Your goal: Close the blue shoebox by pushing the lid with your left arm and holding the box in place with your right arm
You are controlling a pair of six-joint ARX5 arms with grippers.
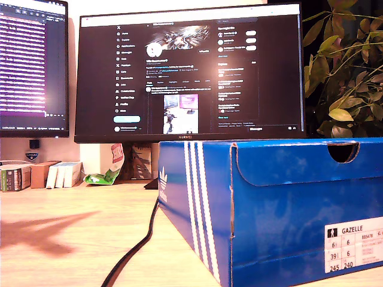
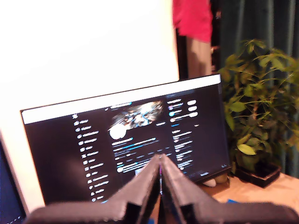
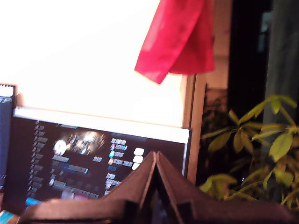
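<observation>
Already sitting lid-down on the desk [image 1: 72,227], near its front edge: the blue shoebox [image 1: 275,209]. Both pressed together on nothing, my first gripper [image 2: 160,170] and my second gripper [image 3: 155,158], aiming above the box at the monitor [image 1: 191,72]. Possibly risking a box sliding off the front edge, if pushing without bracing.

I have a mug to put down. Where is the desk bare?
Bare desk lies between the small boxes and the black cable. The blue shoebox fills the exterior view's right; the monitor foot crowds behind.
</observation>
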